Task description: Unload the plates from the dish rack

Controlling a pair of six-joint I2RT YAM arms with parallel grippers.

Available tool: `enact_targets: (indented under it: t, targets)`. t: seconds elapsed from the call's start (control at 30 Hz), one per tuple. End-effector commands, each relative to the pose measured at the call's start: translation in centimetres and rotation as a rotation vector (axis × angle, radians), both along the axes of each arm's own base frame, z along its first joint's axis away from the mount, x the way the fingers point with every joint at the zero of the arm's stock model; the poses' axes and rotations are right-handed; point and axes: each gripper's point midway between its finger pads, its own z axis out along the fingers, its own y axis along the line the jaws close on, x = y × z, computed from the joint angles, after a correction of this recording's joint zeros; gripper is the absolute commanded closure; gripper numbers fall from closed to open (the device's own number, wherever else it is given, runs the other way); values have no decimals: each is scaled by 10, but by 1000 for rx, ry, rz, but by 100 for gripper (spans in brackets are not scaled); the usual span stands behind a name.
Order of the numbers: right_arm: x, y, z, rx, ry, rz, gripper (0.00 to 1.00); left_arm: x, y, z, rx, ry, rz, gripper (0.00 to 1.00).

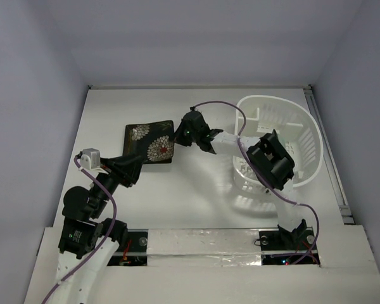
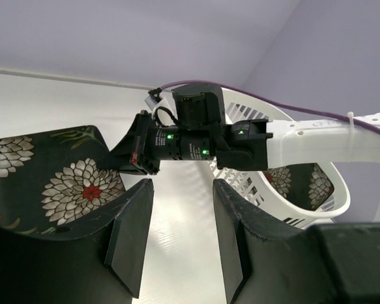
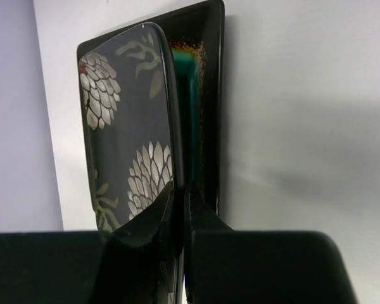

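A square black plate with white-red flowers (image 1: 149, 142) lies left of the table's centre, and my right gripper (image 1: 176, 135) is shut on its right edge. In the right wrist view the fingers (image 3: 158, 212) pinch that flower plate (image 3: 126, 120) just above a dark-rimmed plate with a teal centre (image 3: 193, 82) lying under it. My left gripper (image 1: 134, 168) is open and empty just in front of the flower plate (image 2: 57, 180). The white dish rack (image 1: 259, 101) stands at the right. Another flower plate (image 2: 313, 183) leans inside the rack (image 2: 291, 209).
My right arm (image 1: 272, 158) stretches across the front of the rack, its purple cable looping over the rim. White walls close the table at the back and sides. A taped ledge (image 1: 202, 244) runs along the near edge.
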Motion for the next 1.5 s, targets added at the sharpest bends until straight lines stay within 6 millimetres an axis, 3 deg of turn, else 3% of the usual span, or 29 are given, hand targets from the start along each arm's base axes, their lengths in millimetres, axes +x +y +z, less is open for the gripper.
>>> enact_targets:
  t: [0.0,0.23,0.33,0.37,0.43,0.47,0.67,0.9,1.07,1.1,1.13,1.23,1.27,1.37,1.4,1.47]
  targets:
    - [15,38,85,247,-145,33,100,0,0,12,-11,-35,-2,60]
    - [9,42,69,222,-117,47,98,0,-1,11,-13,-32,-4,60]
    - [5,45,65,200,-112,54,81,0,0,12,-13,-36,-2,60]
    - [6,43,62,186,-109,51,69,0,0,11,-12,-33,-2,60]
    - [7,39,59,159,-113,41,59,0,-1,12,-12,-35,-4,60]
    - [7,38,58,150,-112,37,49,0,0,12,-14,-34,-3,60]
    - [7,24,54,31,-135,7,22,0,0,13,-15,-37,-1,60]
    - [9,-2,44,-192,-162,-54,12,0,0,13,-14,-37,-1,60]
    - [19,-19,52,-332,-197,-72,5,-1,0,14,-15,-42,-2,60]
    - [15,-19,54,-349,-204,-70,5,-1,0,13,-16,-41,-3,60]
    - [11,-19,68,-346,-234,-69,7,-1,0,13,-16,-41,-1,60]
    - [4,-29,82,-368,-279,-73,25,-2,1,14,-16,-45,1,60]
    - [-7,-25,104,-348,-315,-59,50,-2,1,14,-14,-44,-1,60]
    - [-22,-39,128,-393,-367,-66,97,-2,1,14,-16,-46,-1,61]
    - [-32,-51,150,-404,-395,-91,100,-2,1,15,-15,-48,-1,63]
    - [-40,-71,169,-427,-428,-107,100,-3,1,14,-16,-48,1,71]
